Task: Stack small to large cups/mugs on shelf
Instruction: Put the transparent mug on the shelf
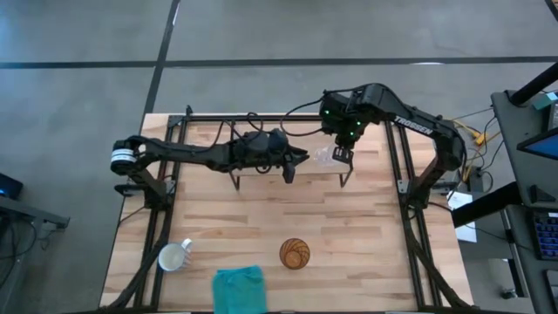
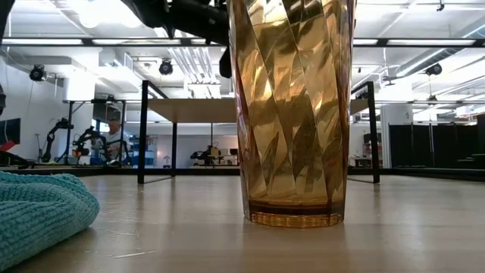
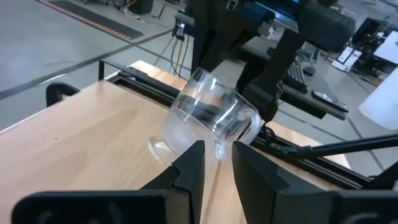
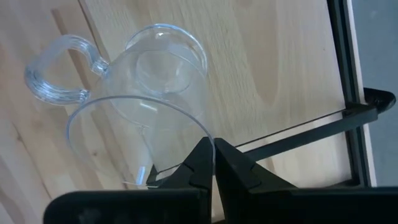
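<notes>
Over the far shelf (image 1: 261, 153), the right gripper (image 4: 213, 163) pinches a tilted clear handled glass (image 4: 140, 93) by its rim; the left gripper (image 3: 216, 163) reaches beside it, jaws narrow and empty.

1. A grey concrete floor (image 1: 78, 87), crossed by dark seams, surrounds the wooden table (image 1: 375, 253).
2. Beyond the table, strip ceiling lights (image 2: 424, 42) brighten an open workshop.
3. Dark panels stand at the right there.
</notes>
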Controlling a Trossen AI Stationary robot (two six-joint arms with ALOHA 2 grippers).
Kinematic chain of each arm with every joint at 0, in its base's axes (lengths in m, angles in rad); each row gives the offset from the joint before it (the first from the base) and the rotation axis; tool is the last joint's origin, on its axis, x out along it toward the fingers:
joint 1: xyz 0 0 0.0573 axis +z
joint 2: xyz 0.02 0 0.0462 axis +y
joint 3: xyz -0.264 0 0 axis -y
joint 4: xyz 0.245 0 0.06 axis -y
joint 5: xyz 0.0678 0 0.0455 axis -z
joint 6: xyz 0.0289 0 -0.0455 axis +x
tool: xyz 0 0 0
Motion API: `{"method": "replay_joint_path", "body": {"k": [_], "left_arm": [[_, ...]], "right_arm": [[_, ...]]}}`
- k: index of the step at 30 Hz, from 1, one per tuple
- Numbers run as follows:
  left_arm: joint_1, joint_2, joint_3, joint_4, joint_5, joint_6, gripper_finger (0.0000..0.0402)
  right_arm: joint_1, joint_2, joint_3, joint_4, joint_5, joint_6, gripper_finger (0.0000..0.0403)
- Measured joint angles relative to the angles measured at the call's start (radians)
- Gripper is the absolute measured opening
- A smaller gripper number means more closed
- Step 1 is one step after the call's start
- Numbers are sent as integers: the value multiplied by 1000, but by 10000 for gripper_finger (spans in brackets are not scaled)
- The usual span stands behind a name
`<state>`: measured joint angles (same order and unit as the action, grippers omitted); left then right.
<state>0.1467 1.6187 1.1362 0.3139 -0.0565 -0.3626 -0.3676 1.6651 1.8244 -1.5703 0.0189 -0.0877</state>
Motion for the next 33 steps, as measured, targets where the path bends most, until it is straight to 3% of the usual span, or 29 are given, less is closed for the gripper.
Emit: {"method": "replay_joint_path", "body": {"k": [23, 33], "left_arm": [[16, 107, 2, 182, 30, -78, 67], [16, 205, 96, 175, 68, -103, 67]], "right_arm": [[0, 1, 0, 0, 0, 9, 8], [0, 1, 0, 6, 3, 25, 8]]}}
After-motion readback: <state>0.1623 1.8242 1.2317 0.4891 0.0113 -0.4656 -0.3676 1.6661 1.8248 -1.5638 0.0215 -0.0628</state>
